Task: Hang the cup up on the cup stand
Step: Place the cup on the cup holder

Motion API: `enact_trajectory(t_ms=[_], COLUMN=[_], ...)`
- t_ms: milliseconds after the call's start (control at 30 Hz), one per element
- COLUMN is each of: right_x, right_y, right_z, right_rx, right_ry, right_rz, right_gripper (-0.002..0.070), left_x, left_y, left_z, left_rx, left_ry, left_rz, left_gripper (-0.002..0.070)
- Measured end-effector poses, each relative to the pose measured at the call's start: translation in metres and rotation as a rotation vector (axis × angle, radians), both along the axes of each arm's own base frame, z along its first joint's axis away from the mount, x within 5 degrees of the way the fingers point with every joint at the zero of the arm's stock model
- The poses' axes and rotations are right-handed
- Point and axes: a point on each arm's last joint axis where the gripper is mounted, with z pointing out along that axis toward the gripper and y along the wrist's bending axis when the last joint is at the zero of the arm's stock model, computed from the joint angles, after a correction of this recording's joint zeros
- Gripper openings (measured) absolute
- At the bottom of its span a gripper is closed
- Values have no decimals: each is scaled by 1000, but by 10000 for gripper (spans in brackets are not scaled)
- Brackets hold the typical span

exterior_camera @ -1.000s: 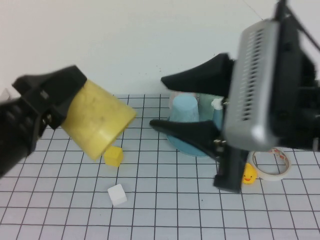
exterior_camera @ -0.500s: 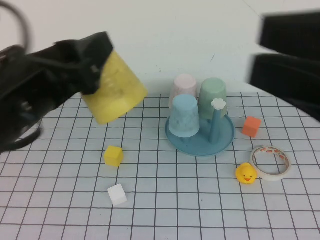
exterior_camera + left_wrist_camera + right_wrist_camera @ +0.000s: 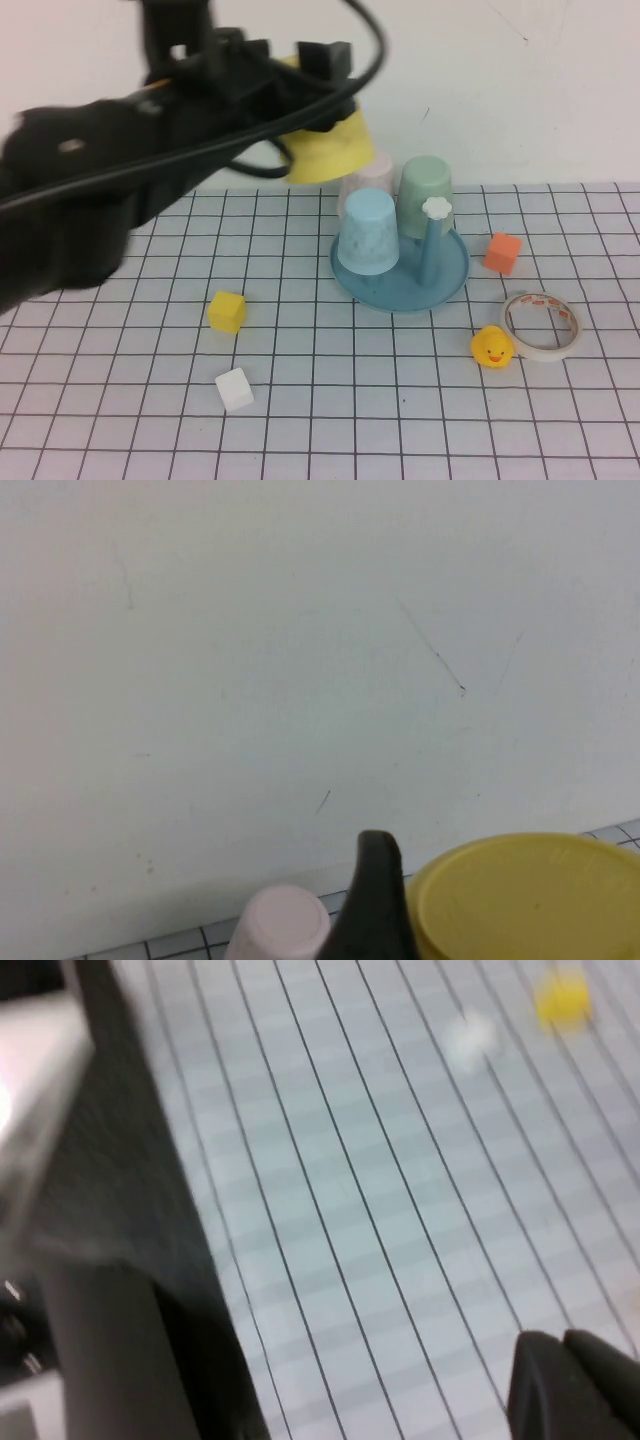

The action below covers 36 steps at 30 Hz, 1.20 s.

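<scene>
Above the cup stand (image 3: 455, 272), left pincer (image 3: 300, 105) around cup (image 3: 330, 152).

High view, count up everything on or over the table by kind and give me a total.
Cups: 4 (yellow plastic tumbler in the left hand, light blue cup, pale green cup, pale pink cup)
Blocks: 3 (yellow cube, white cube, orange cube)
Round blue peg stand: 1
Yellow rubber duck: 1
White tape roll: 1
Total: 10
</scene>
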Motion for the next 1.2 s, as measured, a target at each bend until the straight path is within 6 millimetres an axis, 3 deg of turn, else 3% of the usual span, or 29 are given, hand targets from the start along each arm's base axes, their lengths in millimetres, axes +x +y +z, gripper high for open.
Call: enact_trajectory(t_ms=[200,367,667,1000,1200], right_x=[-4,-14,-24,-26,-26], right_y=[-26,-44,-53,-56,-57], right_z=[-28,-60,-124,-134,-135], right_rx=[-107,-12,92,101,94], right_ry=[4,-40,-79,-65,-75], right_rz=[-193,-318,-354,-369,-371], right_gripper=[6,6,6,6,6], left_x=[40,67,91,106,108], left_y=[-30,-53,-106,-127,-137], left_z=[-19,-44,-94,-125,-140], left_rx=[28,55,232,157,143], left_ry=[36,75,-12,-92,-140], left_rz=[-12,-19,-8,63,-1], left_gripper=[533,533,532,532,532])
